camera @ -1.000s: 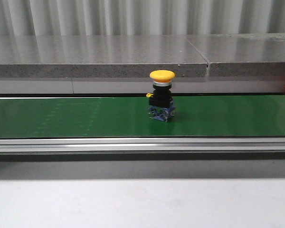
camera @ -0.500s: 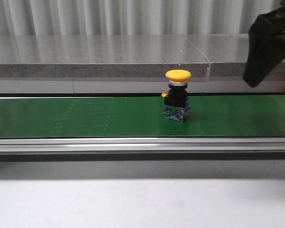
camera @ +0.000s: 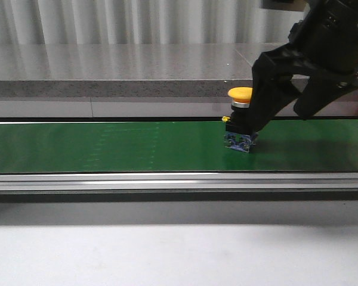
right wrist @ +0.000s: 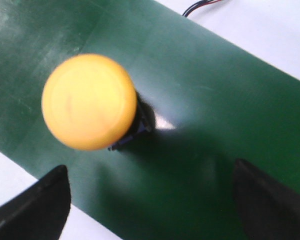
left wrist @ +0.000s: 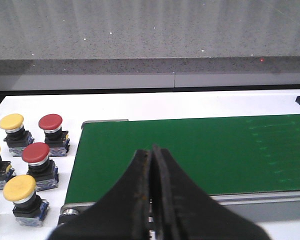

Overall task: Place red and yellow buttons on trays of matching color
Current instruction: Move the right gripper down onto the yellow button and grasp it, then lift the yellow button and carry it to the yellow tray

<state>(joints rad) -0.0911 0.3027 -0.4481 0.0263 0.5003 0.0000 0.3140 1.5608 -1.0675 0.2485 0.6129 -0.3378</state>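
A yellow button [camera: 239,93] stands upright on the green conveyor belt [camera: 107,146], right of centre. My right gripper [camera: 278,122] hangs open just right of it, and one finger [camera: 267,98] covers part of the button's side. In the right wrist view the yellow button [right wrist: 89,101] is ahead of the open gripper [right wrist: 152,205] and off toward one finger, not between the fingers. My left gripper [left wrist: 152,151] is shut on nothing over the belt's end. Beside that end stand red buttons [left wrist: 50,121] and yellow buttons [left wrist: 12,121]. No tray is in view.
A metal rail [camera: 167,182] runs along the belt's near edge, with the white table [camera: 167,256] in front. A grey stone ledge [camera: 119,71] lies behind the belt. A cable [right wrist: 200,6] lies on the white surface past the belt.
The yellow button has travelled right along the belt. My right gripper has come down from the upper right and now sits open beside the button.
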